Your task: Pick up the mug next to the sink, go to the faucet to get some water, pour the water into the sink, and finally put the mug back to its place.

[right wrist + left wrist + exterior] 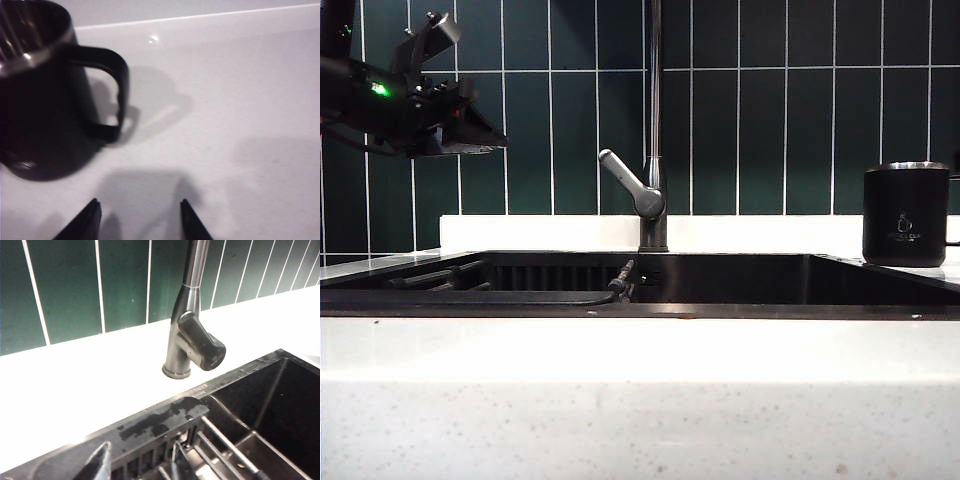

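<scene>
The black mug [905, 215] with a silver rim stands upright on the white counter to the right of the sink [880, 277]. In the right wrist view the mug [40, 100] is close ahead and off to one side, its handle [112, 85] turned towards the bare counter. My right gripper [139, 205] is open over that counter, nothing between its fingers. The faucet [653, 150] rises behind the sink's middle, its lever [630, 183] angled left. My left gripper [485, 135] hangs high at the left, open and empty [139, 460], above the sink's back rim and short of the faucet [187, 325].
Dark green wall tiles [770, 120] back the counter. A slatted rack [225, 450] lies in the sink's left part, and its metal rods end near the sink's middle. The white speckled countertop [640, 400] fills the front.
</scene>
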### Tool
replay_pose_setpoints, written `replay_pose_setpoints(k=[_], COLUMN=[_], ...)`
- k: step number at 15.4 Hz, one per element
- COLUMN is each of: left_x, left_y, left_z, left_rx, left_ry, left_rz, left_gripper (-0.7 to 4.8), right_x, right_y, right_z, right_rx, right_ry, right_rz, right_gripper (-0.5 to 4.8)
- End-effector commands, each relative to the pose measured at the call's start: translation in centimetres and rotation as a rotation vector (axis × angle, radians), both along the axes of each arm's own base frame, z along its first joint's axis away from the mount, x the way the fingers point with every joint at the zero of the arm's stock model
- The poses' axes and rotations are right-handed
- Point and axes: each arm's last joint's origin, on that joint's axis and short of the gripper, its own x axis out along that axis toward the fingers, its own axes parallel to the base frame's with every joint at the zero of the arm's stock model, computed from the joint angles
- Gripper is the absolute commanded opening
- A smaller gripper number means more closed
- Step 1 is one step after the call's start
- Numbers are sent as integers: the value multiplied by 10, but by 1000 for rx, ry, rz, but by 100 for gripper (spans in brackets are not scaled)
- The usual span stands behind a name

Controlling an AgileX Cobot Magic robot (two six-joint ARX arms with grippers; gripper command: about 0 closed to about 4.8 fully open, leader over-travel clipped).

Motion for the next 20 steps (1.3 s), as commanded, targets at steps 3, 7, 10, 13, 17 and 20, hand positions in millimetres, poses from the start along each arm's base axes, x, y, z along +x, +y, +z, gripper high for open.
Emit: replay_pose_setpoints(k=[3,7,10,13,17,20], left_x=[0,0,1,5,11,14], left_y=[0,0,-2,-3,-4,-7], left_z=[4,4,5,1,-13,-20], left_rx=[21,36,26,24,18,16], left_ry=[-47,-59,-102,-126,-95,-87], left_rz=[-10,-12,-81,-78,-133,-152], left_gripper=[152,152,152,152,152,152], right_x=[15,35,41,45,50,55], right_y=[2,0,-3,-12,-29,-30], right_z=[-8,-19,-9,0,-1,0], right_rx=[53,-2,-35,-68,-48,-44], right_ry=[-41,-46,-89,-122,-119,-127], right_rz=[101,117,118,119,117,138], right_gripper=[226,225,225,225,225,225])
